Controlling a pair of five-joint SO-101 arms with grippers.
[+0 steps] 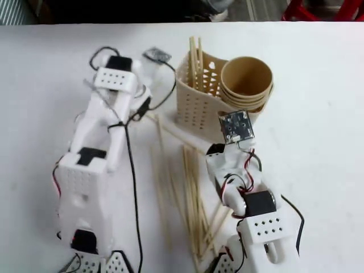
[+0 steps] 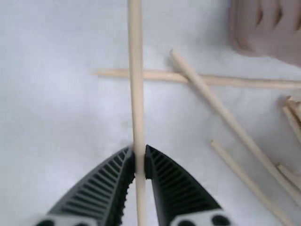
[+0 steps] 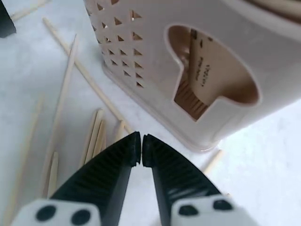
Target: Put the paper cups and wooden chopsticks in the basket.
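Since the left hand (image 2: 139, 157) is clenched on a single wooden chopstick (image 2: 135, 70), with most of its length sticking out ahead of the fingertips, the job now is a clean carry to the basket (image 1: 196, 108). I'd lift the far end well clear of the loose chopsticks (image 1: 193, 193) lying on the tabletop (image 1: 318, 170). Then I'd tip the stick upright and let go over the open end where a few upright sticks (image 1: 196, 54) stand (not over the paper cups (image 1: 246, 79), stacked in the other end). A thin round stick may pivot in the grip, so go slowly. The right hand (image 3: 141, 146), pinched together on nothing, sits just beside the basket's foot and should keep out of the path.
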